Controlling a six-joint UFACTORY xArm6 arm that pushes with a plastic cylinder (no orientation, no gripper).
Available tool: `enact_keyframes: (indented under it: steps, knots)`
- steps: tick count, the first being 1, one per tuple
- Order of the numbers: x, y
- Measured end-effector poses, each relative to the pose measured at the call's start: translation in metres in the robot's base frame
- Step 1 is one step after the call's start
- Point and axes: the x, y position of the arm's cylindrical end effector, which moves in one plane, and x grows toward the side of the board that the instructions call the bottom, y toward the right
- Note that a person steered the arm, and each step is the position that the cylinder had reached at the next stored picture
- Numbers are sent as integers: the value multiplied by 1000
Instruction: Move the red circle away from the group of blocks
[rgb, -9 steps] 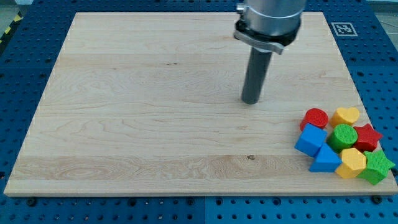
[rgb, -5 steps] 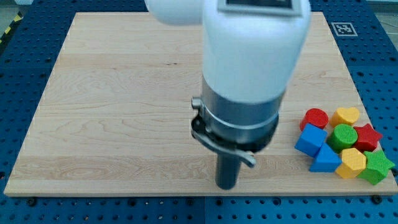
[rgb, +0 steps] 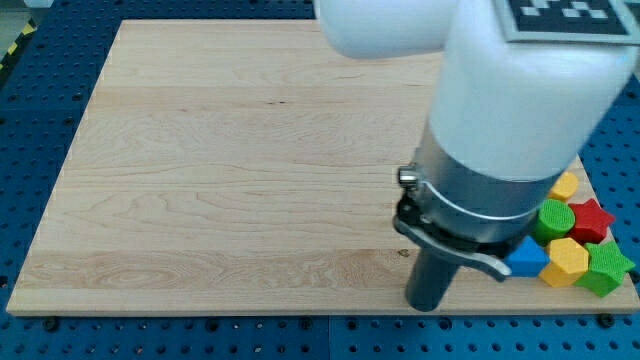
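My tip (rgb: 427, 305) rests near the board's bottom edge, right of centre, just left of the block group. The arm's big body hides the red circle and the blue cube. Still showing at the view's right are a blue triangle (rgb: 527, 260), a green circle (rgb: 553, 219), a yellow hexagon (rgb: 567, 262), a red star (rgb: 592, 217), a green star (rgb: 606, 271) and a yellow heart (rgb: 566, 186), packed together. The tip stands about a block's width left of the blue triangle.
The wooden board (rgb: 220, 170) lies on a blue perforated table (rgb: 30, 120). The block group sits close to the board's right and bottom edges. A fiducial tag (rgb: 560, 8) rides on the arm.
The arm has swung from the board's upper middle down to the bottom edge, then right toward the group. It now covers the red circle and the blue cube. The blocks still in sight have not moved.
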Motion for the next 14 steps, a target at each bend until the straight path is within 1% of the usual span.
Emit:
enact_keyframes:
  steps: [1,5,8,9,10,12,14]
  knots:
    - [0,41]
    - [0,70]
    - [-1,126]
    - [-13,126]
    - [-45,128]
    - [-55,126]
    - [-62,103]
